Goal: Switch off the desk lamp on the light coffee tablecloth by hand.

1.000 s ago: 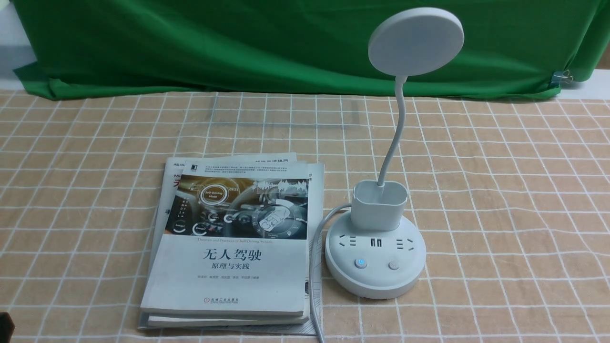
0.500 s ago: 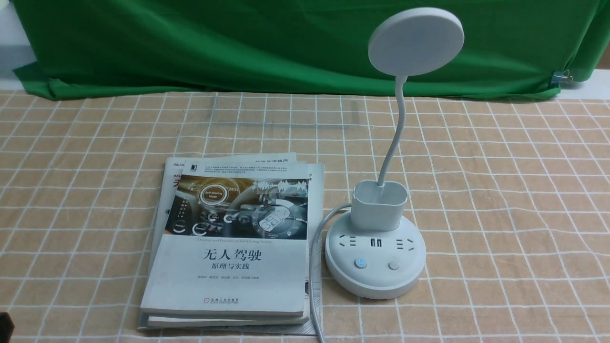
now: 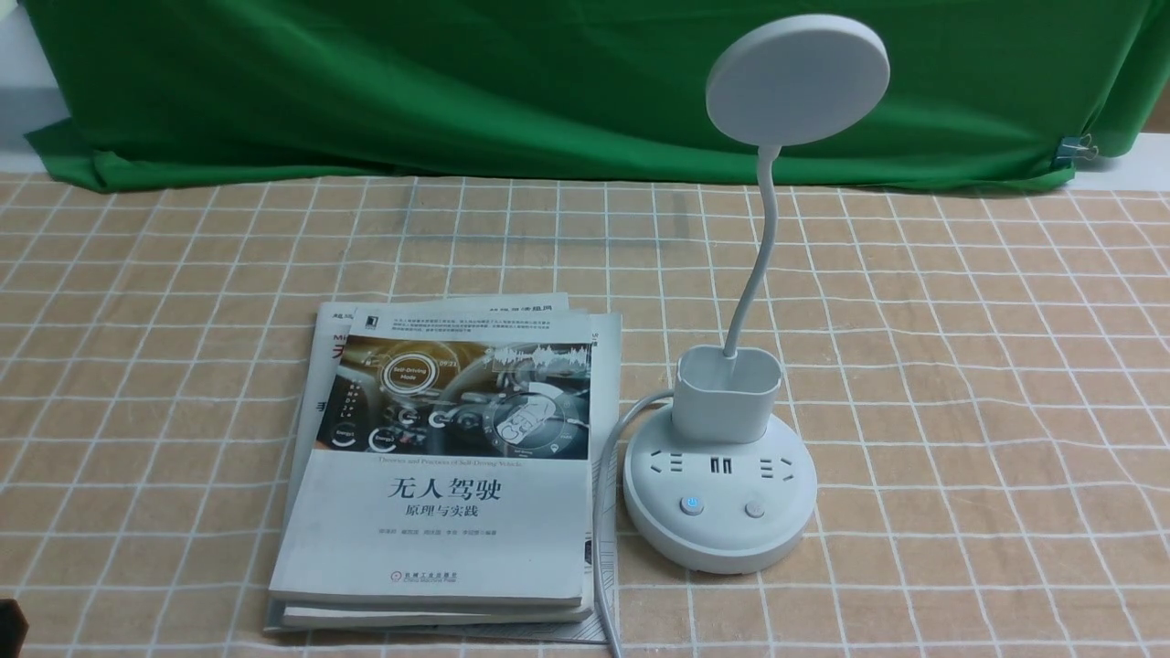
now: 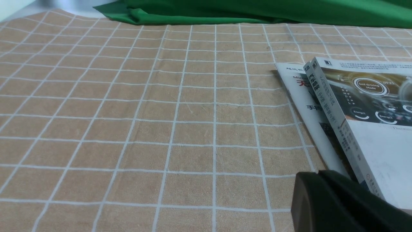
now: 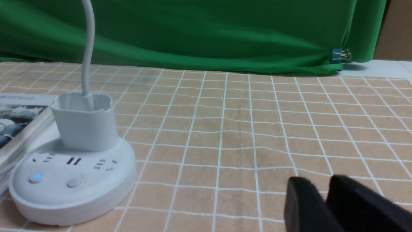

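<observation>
The white desk lamp (image 3: pixel 719 512) stands on the light coffee tablecloth (image 3: pixel 960 366), right of centre. Its disc head (image 3: pixel 797 79) is raised on the bent neck, above the oval cup and round base. The left button (image 3: pixel 692 504) glows blue; the right button (image 3: pixel 755 509) is unlit. The lamp base also shows in the right wrist view (image 5: pixel 72 180). My right gripper (image 5: pixel 317 182) is low over bare cloth to the lamp's right, empty, tips nearly together. My left gripper (image 4: pixel 318 174) is shut and empty, low beside the books' near left corner.
A stack of books (image 3: pixel 448 466) lies left of the lamp, also in the left wrist view (image 4: pixel 370 129). The lamp's white cord (image 3: pixel 603 512) runs between books and base towards the front edge. A green backdrop cloth (image 3: pixel 457 82) hangs behind, with a clip (image 3: pixel 1079 146) at far right.
</observation>
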